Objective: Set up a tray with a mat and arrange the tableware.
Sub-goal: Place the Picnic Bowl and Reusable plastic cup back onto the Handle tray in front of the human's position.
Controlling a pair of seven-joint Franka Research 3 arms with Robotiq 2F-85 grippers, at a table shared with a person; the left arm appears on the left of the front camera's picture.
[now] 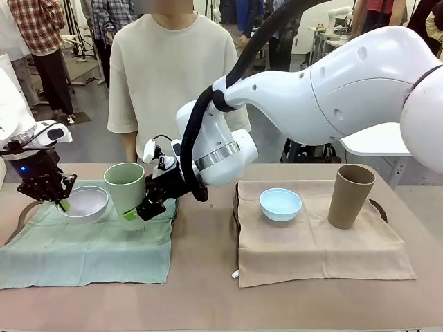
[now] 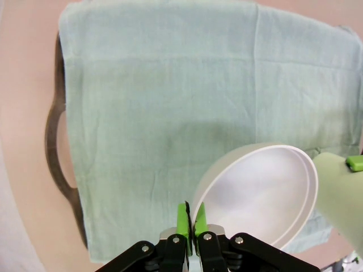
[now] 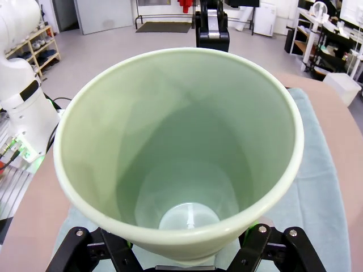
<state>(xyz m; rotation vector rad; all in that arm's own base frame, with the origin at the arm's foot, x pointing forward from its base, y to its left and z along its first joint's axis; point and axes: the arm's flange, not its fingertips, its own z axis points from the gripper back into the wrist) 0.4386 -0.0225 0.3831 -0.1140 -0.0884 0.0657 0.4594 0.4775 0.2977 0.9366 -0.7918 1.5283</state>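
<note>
Your right arm reaches across the middle from the picture's right, its wrist bent down toward the green mat point(image 1: 83, 242). Its right hand point(image 1: 138, 207) grasps the pale green tumbler point(image 1: 126, 185) low on its body, jaws spread wide around it, and the tumbler is held tilted above the mat, just beside the white bowl point(image 1: 84, 202).

Your left arm comes in low from the left, and its left hand point(image 1: 59, 200) is clenched tight on the near rim of the white bowl, which is held above the green mat.

The left wrist view gives you what the front view hides: the green pads point(image 2: 184, 220) pinched together on the bowl's rim, and a dark tray handle point(image 2: 57, 141) poking out from under the mat. The right wrist view looks straight down into the tumbler's empty inside.

On the tan mat point(image 1: 311, 242), well apart on the right side of the bench point(image 1: 208, 297), sit the light blue bowl point(image 1: 280, 205) and the tan-brown tumbler point(image 1: 351, 196), upright. A person point(image 1: 173, 69) stands at the far side.
</note>
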